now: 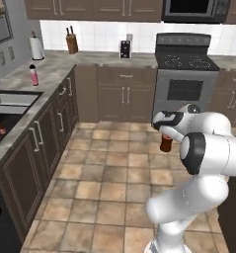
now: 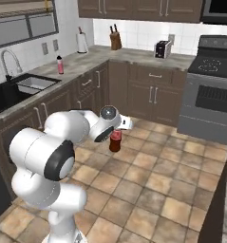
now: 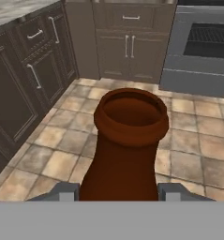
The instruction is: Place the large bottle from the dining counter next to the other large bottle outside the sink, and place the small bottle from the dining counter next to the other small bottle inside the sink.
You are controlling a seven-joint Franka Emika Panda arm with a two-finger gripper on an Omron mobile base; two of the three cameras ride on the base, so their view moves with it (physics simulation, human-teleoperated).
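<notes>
Above the tiled kitchen floor (image 1: 104, 183), a brown bottle (image 3: 127, 145) is held clamped between the jaws of the gripper (image 3: 118, 191), its body hanging below the hand in the base views (image 2: 115, 141) and its open mouth turned toward the hand camera. Which of the two bottles it is cannot be told. At the left, the black sink (image 2: 10, 92) is set into the wall counter (image 1: 53, 71), with a large pink bottle (image 1: 34, 75) standing on the counter beyond it.

Layout: bottle held over the floor, sink to the left.
The tool (image 1: 165, 132) carries the bottle (image 1: 165, 143) above the floor (image 1: 104, 178); the sink (image 1: 8, 106) sits in the left counter (image 1: 50, 69), the stove (image 1: 184, 74) behind.
</notes>
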